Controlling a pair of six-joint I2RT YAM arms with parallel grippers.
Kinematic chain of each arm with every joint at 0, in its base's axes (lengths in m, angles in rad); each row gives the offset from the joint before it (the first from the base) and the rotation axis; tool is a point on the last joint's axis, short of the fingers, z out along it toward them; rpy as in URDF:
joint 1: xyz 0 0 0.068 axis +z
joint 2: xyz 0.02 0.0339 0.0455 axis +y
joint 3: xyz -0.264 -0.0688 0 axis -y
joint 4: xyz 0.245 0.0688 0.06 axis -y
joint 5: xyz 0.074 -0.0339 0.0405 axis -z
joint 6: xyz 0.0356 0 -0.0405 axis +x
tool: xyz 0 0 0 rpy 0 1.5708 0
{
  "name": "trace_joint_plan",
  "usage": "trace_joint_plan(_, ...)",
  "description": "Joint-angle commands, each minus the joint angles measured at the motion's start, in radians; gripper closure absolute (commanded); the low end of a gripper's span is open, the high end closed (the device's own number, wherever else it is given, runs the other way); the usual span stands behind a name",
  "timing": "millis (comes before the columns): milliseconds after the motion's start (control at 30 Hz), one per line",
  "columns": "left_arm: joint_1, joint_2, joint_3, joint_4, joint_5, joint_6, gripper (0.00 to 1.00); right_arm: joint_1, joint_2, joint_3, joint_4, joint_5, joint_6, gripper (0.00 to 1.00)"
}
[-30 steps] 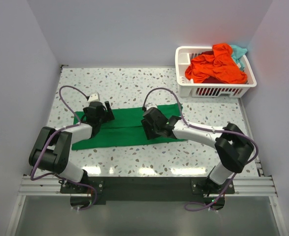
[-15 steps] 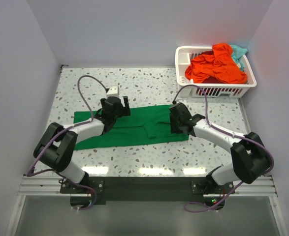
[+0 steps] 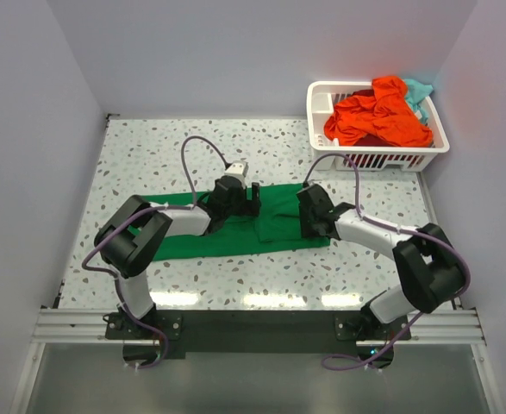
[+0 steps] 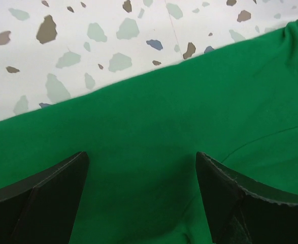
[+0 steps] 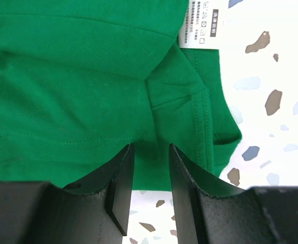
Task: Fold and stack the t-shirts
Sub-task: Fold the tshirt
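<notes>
A bright green t-shirt (image 3: 278,217) lies flat in a long folded strip across the table's middle. My left gripper (image 3: 242,200) hovers low over its centre, open wide, with only green cloth (image 4: 154,127) beneath its fingers (image 4: 52,195). My right gripper (image 3: 304,216) is at the shirt's right end, over the near hem (image 5: 77,76). Its jaws stand a narrow gap apart and nothing is pinched between them. The white neck label (image 5: 202,23) shows just beyond. An orange-red t-shirt (image 3: 377,116) and a teal one (image 3: 419,90) are heaped in the basket.
The white slotted basket (image 3: 373,160) stands at the back right corner of the speckled table (image 3: 149,147). Grey walls close in on the left, back and right. Both arms' cables loop above the shirt.
My left gripper has swept right along the shirt to its centre, staying open. My right gripper moved right to the shirt's end, and its jaws have narrowed.
</notes>
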Motion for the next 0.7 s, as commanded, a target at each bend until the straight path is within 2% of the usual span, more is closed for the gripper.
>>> trace_joint_plan(0, -0.003, 0.032, 0.038, 0.078, 0.059, -0.029, 0.09, -0.007, 0.016, -0.009, 0.071, -0.022, 0.016, 0.63)
trace_joint_plan(200, -0.002, 0.039, 0.034, 0.058, 0.025, -0.028, 0.09, -0.01, 0.039, -0.01, 0.084, -0.042, 0.016, 0.74)
trace_joint_plan(333, -0.003, 0.033, 0.023, 0.05, 0.005, -0.026, 0.08, -0.01, 0.016, -0.018, 0.067, -0.031, 0.019, 0.95)
trace_joint_plan(400, -0.002, 0.03, 0.018, 0.047, -0.001, -0.025, 0.08, -0.01, -0.004, -0.021, 0.056, -0.031, 0.02, 1.0)
trace_joint_plan(667, 0.0, 0.024, 0.011, 0.041, -0.018, -0.014, 0.08, -0.01, -0.09, -0.036, -0.02, -0.042, 0.046, 1.0)
